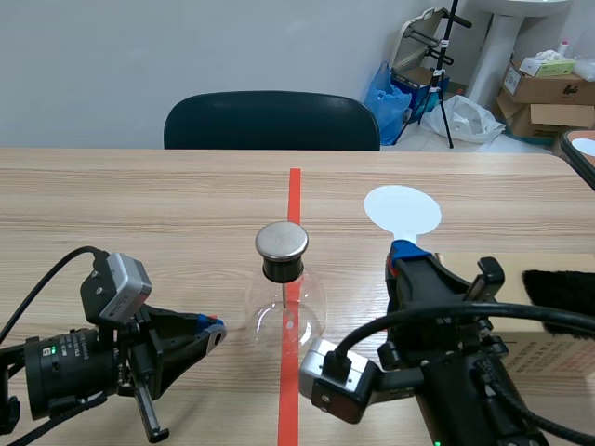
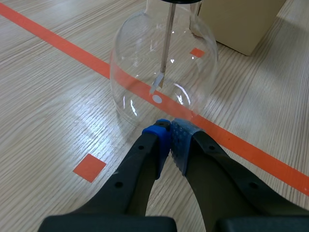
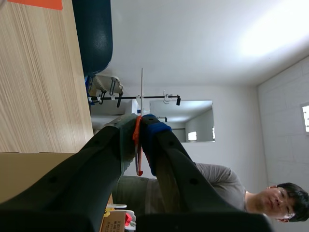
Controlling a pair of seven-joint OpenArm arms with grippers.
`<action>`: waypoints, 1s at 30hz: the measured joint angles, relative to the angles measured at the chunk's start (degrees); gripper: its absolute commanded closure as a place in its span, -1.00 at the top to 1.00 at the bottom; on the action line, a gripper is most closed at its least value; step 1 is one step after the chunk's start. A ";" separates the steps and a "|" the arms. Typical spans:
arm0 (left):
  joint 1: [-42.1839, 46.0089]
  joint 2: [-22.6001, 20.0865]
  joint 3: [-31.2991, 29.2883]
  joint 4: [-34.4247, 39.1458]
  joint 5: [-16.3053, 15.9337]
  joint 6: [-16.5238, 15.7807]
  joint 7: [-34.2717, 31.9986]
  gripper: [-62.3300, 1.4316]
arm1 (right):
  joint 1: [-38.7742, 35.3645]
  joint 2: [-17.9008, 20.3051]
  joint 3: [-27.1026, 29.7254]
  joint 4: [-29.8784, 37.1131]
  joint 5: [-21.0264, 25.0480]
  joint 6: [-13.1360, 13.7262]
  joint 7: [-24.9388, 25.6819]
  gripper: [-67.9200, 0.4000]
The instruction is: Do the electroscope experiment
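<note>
Flask (image 1: 284, 311) on table (image 1: 139, 204), left of disc (image 1: 402, 212)

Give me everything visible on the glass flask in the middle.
Clear round-bellied glass flask, upright on the table, standing on the orange-red tape line. A black stopper plugs its neck, topped by a flat round metal disc. A thin metal rod hangs down into the belly and ends in a small pale strip. Otherwise it looks empty. The left gripper, shut, sits low at its base; contact cannot be told.

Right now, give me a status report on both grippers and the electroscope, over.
Left gripper shut, empty, flask just ahead. Right gripper shut on white paddle, apart from metal cap. Nothing seen between them.
</note>
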 measured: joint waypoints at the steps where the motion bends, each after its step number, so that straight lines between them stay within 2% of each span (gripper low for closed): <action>1: 0.00 0.13 0.00 0.00 0.00 0.11 0.02 -0.86 | 0.00 0.00 0.00 0.00 0.00 0.00 0.00 -0.95; 10: 0.00 0.79 0.00 0.00 0.00 1.31 0.00 -0.86 | 0.00 0.00 0.00 0.00 0.00 0.00 0.00 -0.95; 14: 0.00 0.79 0.00 0.00 0.00 3.96 0.00 -0.86 | 0.00 0.00 0.00 0.00 0.00 0.00 0.00 -0.95; 18: 0.00 0.79 0.00 0.00 0.00 5.27 0.02 -0.86 | 0.00 0.00 0.00 0.00 0.00 0.00 0.00 -0.95; 30: 0.00 0.79 0.00 0.00 0.00 5.25 0.00 -0.86 | 0.00 0.00 0.00 0.00 0.00 0.00 0.00 -0.95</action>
